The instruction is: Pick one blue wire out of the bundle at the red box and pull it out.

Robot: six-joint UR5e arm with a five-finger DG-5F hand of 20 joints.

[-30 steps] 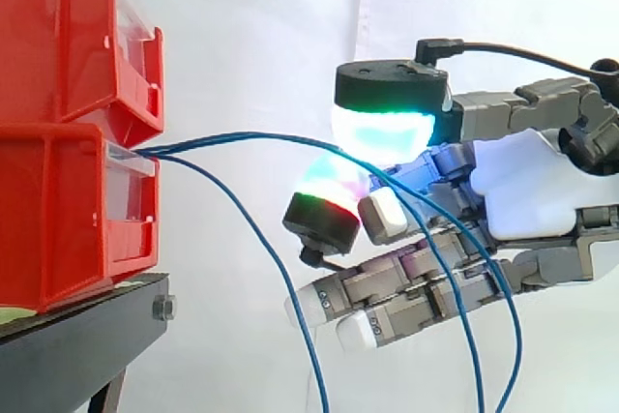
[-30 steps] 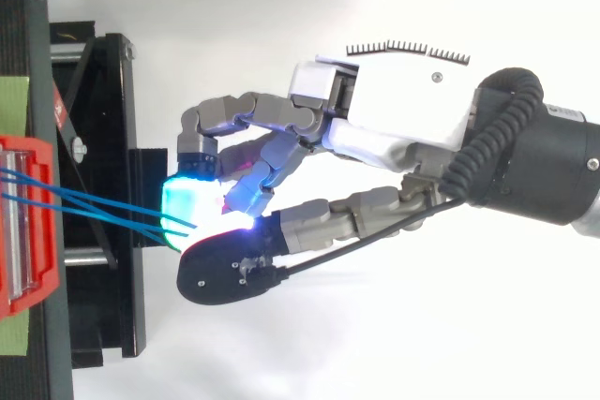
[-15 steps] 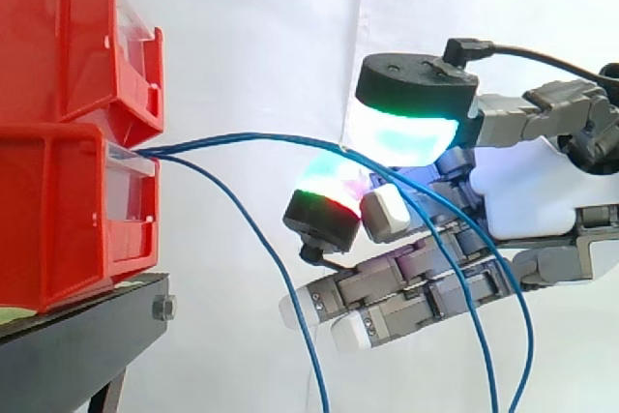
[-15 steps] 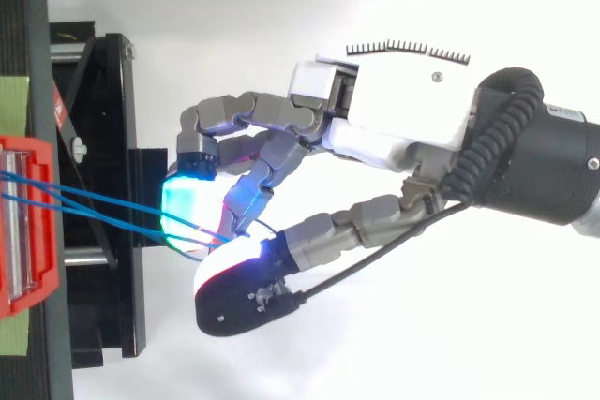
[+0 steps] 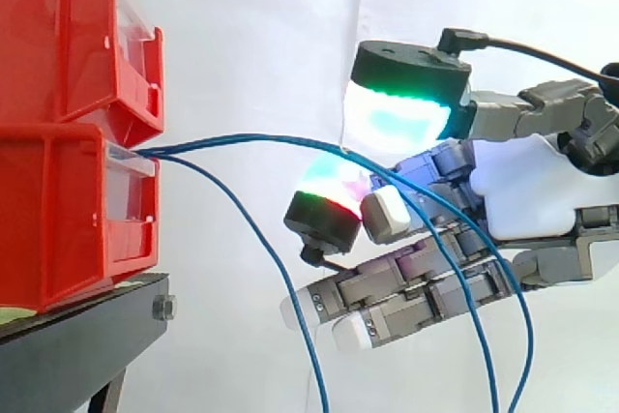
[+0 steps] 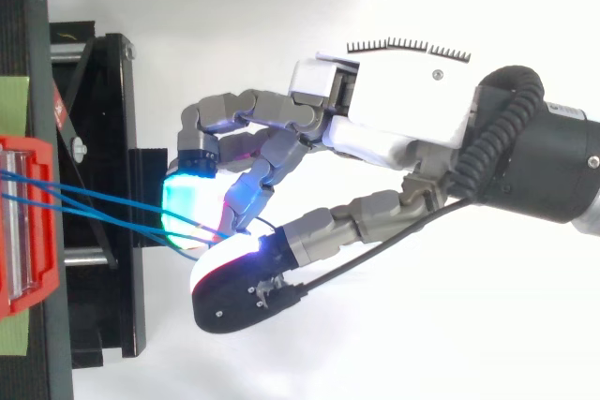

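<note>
White curtain (image 5: pixel 271 45) backs stacked red bins (image 5: pixel 68 200) at left. Blue wires (image 5: pixel 242 137) run from the lower bin rightward through the narrow gap between the hand's (image 5: pixel 532 186) parted thumb and finger pads.

Thin blue wires (image 5: pixel 251 135) and glossy red plastic bins (image 5: pixel 58 210) are showing plain; the grey-and-white hand (image 5: pixel 532 191) is glowing cyan, green, red.
</note>
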